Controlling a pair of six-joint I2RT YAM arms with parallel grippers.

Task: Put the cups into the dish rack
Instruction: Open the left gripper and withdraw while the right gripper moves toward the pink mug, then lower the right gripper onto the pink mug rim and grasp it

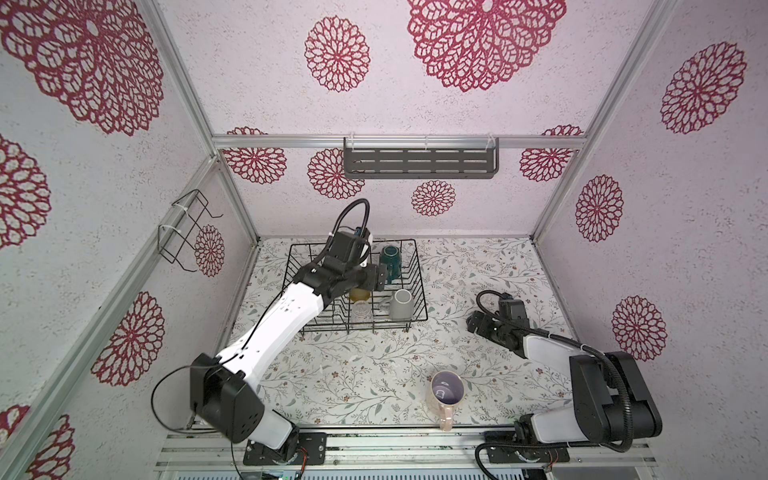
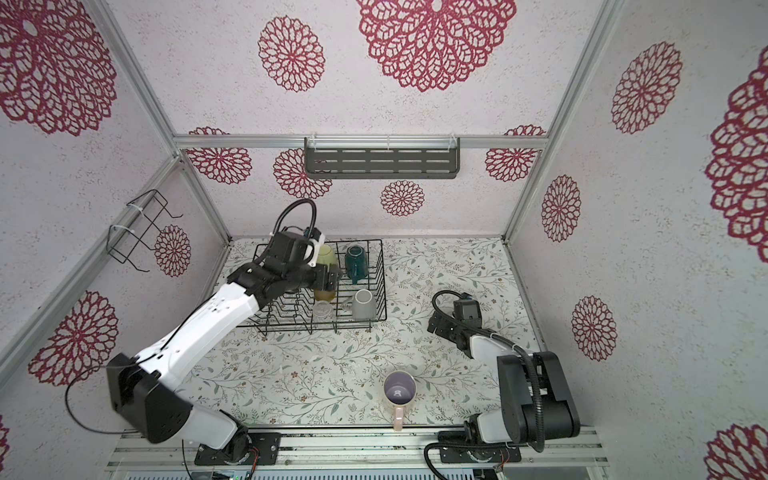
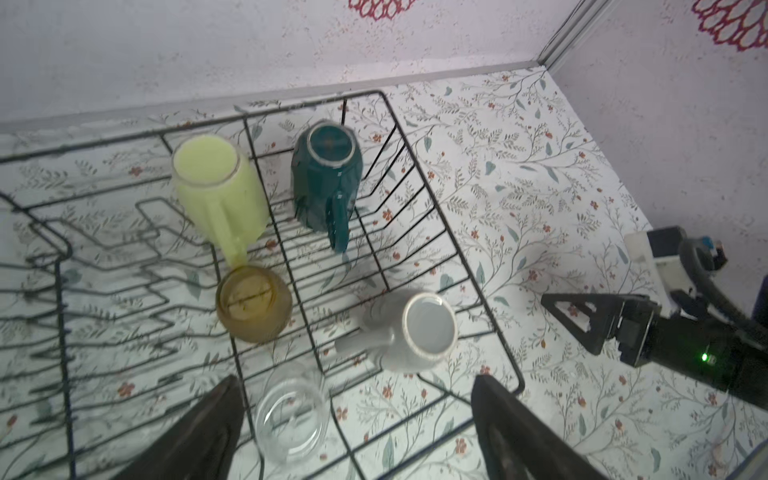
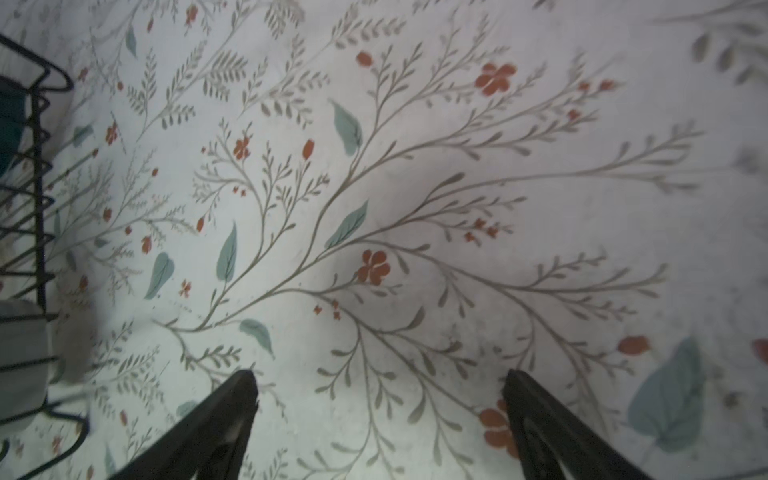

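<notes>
While over dish rack [image 1: 412,270] — left pincer [image 1: 383,277]

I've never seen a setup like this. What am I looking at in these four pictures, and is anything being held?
Two robot arms with pincer grippers work over a flowered table. Two pictures look down from overhead; the other two come from a camera on each wrist. The wire dish rack holds five cups: yellow-green mug, teal mug, amber tumbler, grey mug, clear glass. A pink mug stands on the table outside it. The left gripper, above the rack, and the right gripper, over the table, are open and empty.
</notes>
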